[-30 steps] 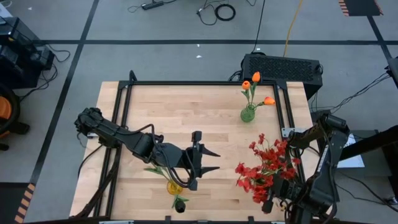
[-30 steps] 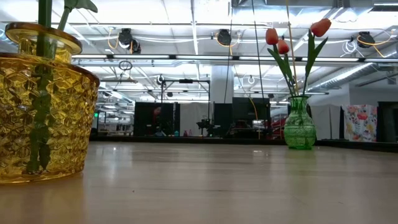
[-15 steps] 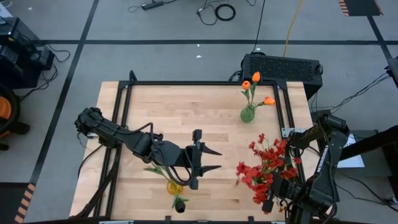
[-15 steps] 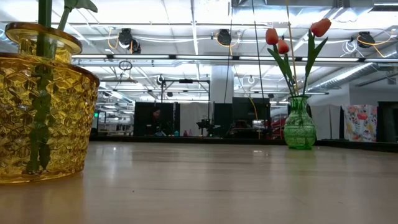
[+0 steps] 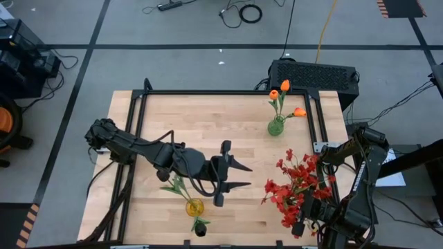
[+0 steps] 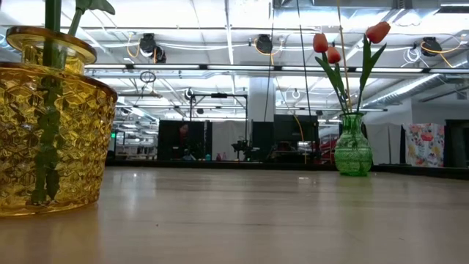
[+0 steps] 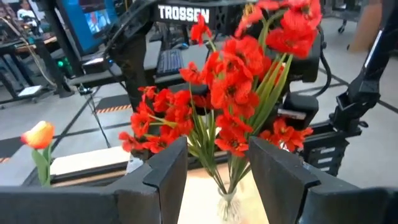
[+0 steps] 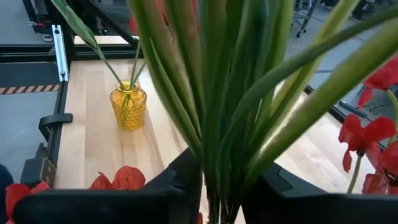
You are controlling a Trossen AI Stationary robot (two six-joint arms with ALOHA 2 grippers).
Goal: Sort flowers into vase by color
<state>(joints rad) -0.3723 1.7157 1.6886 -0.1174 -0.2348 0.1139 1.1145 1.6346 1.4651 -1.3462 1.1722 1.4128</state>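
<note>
Nearest the bottom edge of the high view stands the faceted amber-yellow glass vase (image 5: 194,206). It holds a green stem, and a dark bloom that we take for a black tulip-like flower (image 5: 200,227) leans toward the frame's lower edge.

At lower right, the bushy red cluster flowers (image 5: 297,187) stand bunched. The left wrist view shows their stems going down into a small clear glass vase (image 7: 227,204). The right gripper (image 8: 224,193) sits around those stems low in the bunch. Its jaws have opened partly and no longer clamp them.

At centre frame the left gripper (image 5: 241,177) hovers over the wooden table (image 5: 173,117), pointing at the red bunch. Its jaws are partly apart, with nothing between them.

Farthest off, at upper right, the green glass vase (image 5: 276,126) holds the orange tulip-like blooms (image 5: 284,86).

We judge the sorting nearly finished. Each colour has its own vase and no loose flower lies on the table. What seems left is for the right gripper to pull clear of the red stems.

Some things are hidden:
- The red blooms cover the clear vase from above.
- The low view cuts off the yellow vase's flower.
- The stems block most of the right wrist view.
- We cannot count the black flowers.
</note>
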